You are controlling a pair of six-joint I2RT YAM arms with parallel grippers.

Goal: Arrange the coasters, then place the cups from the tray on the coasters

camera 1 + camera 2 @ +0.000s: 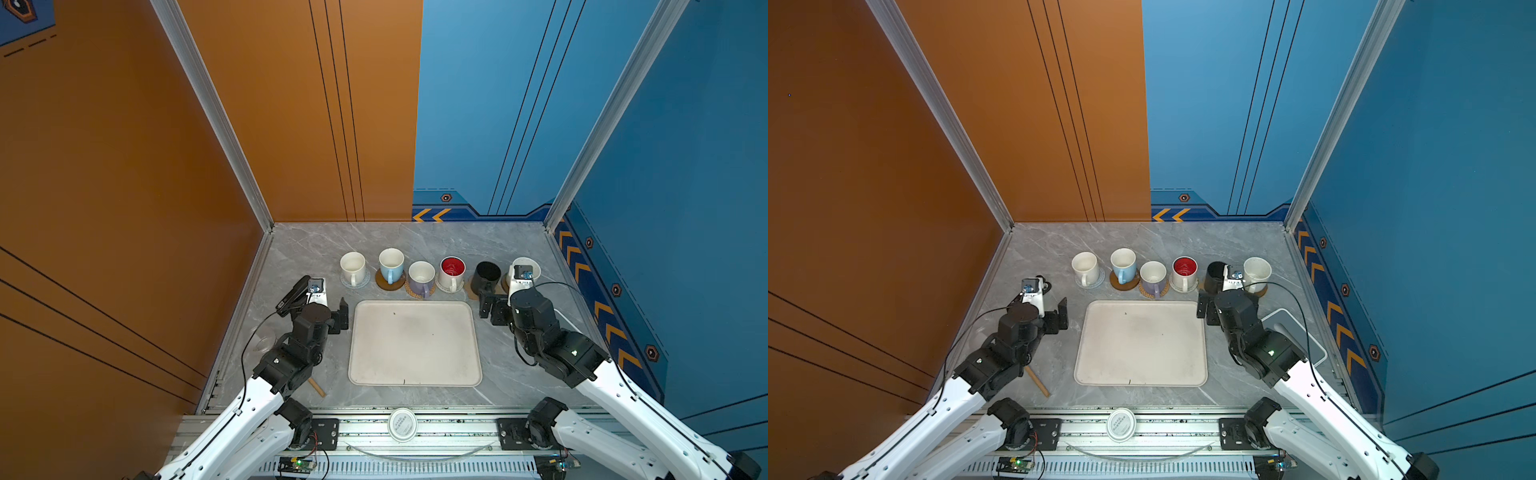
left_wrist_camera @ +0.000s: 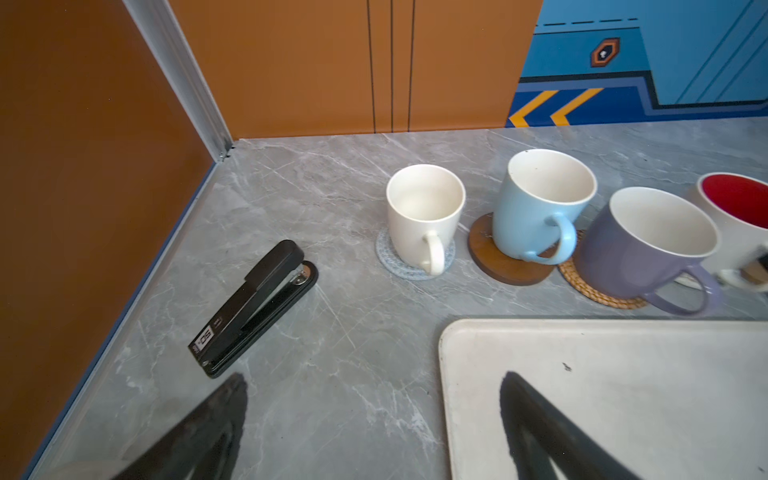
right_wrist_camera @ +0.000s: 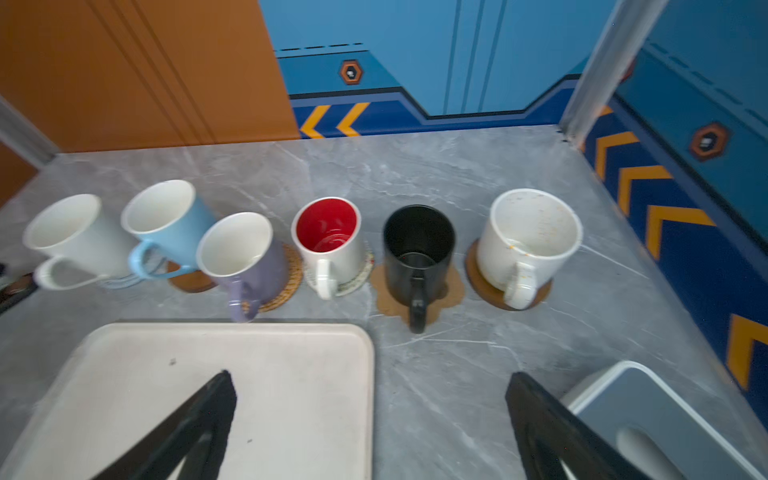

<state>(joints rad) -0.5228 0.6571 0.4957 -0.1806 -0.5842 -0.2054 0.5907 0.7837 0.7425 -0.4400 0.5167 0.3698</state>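
Observation:
Six cups stand in a row behind the tray (image 1: 415,374), each on a coaster: white (image 1: 353,266), light blue (image 1: 391,264), lavender (image 1: 421,276), red-inside (image 1: 452,271), black (image 1: 486,276), speckled cream (image 3: 528,237). Under them lie a grey-blue mat (image 2: 409,266), brown disc (image 2: 498,266), rattan round (image 2: 598,291), whitish mat (image 3: 357,274), paw shape (image 3: 384,295) and brown disc (image 3: 482,282). The tray is bare. My left gripper (image 1: 343,313) hangs open at the tray's far left corner. My right gripper (image 1: 486,305) is open at its far right corner, holding nothing.
A black stapler (image 2: 253,307) lies left of the cups near the orange wall. A white-and-grey box holder (image 1: 1296,332) sits at the right, under my right arm. A clear jar (image 1: 264,338) and a wooden stick (image 1: 316,387) lie by my left arm. A round white lid (image 1: 402,424) rests on the front rail.

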